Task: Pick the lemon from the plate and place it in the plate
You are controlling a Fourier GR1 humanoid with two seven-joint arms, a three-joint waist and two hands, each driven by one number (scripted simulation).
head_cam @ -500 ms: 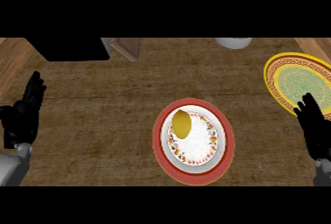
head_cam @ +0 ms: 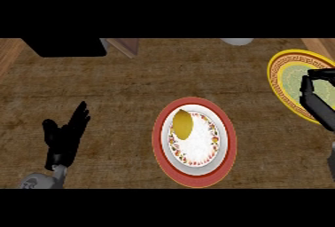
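Your lemon [head_cam: 183,124] lies in the upper left part of the red-rimmed plate [head_cam: 227,146], near the middle of the counter [head_cam: 131,88]. Your right hand [head_cam: 317,99] hangs over the yellow-rimmed plate [head_cam: 274,82] at the right edge, fingers curled and holding nothing. Your left hand [head_cam: 65,135] sits at lower left, fingers straight and empty.

Wide bare tabletop [head_cam: 118,88] between left hand [head_cam: 65,135] and red plate [head_cam: 159,142]. Lemon [head_cam: 182,123] open from above. Right hand [head_cam: 317,95] covering part of yellow plate [head_cam: 281,84]; black box [head_cam: 65,46] at back left.
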